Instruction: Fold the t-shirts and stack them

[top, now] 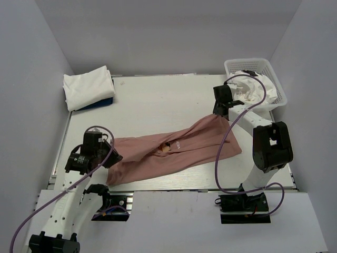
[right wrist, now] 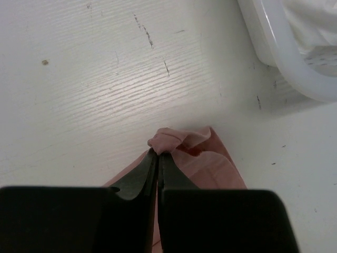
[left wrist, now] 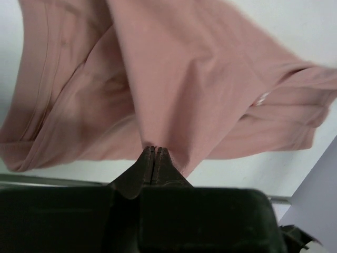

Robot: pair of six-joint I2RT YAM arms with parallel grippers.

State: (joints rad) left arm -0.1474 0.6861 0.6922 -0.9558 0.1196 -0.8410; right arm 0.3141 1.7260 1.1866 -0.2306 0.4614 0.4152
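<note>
Folding step — dusty-pink t-shirt (top: 176, 150) stretched across mid-table between both arms.
Left gripper (left wrist: 155, 151) pinches its near-left end tight, right gripper (right wrist: 158, 153) clamps a bunched corner; soft wrinkled cotton twisted into a long band — already being folded lengthwise.

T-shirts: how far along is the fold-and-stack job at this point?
Done: a folded white t-shirt sits on a blue t-shirt at the far left corner. In hand: the pink t-shirt is stretched between the left gripper and right gripper, both shut on it. Left: finishing folding it, plus white clothes in the basket.
</note>
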